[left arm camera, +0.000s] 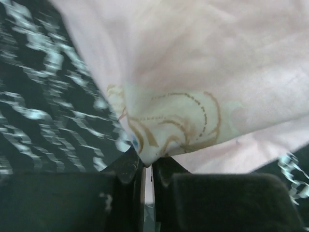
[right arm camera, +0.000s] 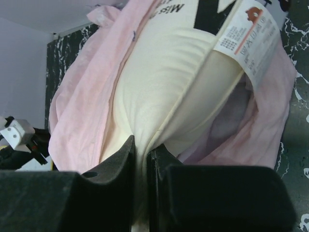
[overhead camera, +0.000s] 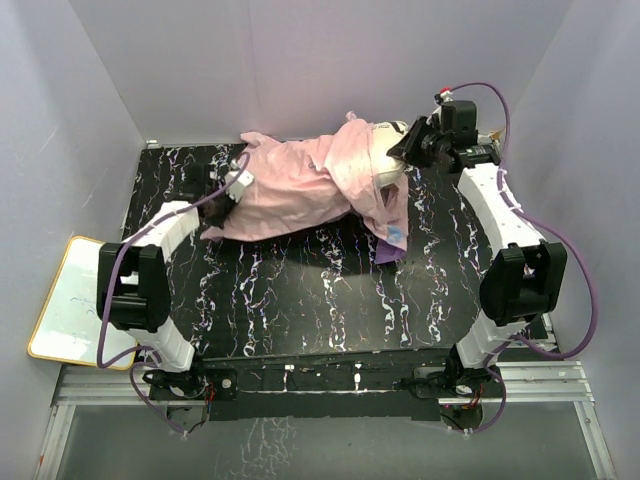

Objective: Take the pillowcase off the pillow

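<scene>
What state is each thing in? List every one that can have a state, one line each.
pillowcase: partly peeled off, bunched, pale inside showing, covering most of the pillow.
pillow: one end bared, the rest inside the pillowcase.
left end effector: shut on a corner of the pillowcase.
right end effector: shut on the pillow's seamed edge.

thin matt cloth pillowcase (overhead camera: 300, 185), smooth plump fabric pillow (right arm camera: 169, 92), glossy marbled table (overhead camera: 320, 290).

left claw (left arm camera: 146, 166) pinching pillowcase (left arm camera: 193, 72), marbled table (left arm camera: 38, 96)
</scene>
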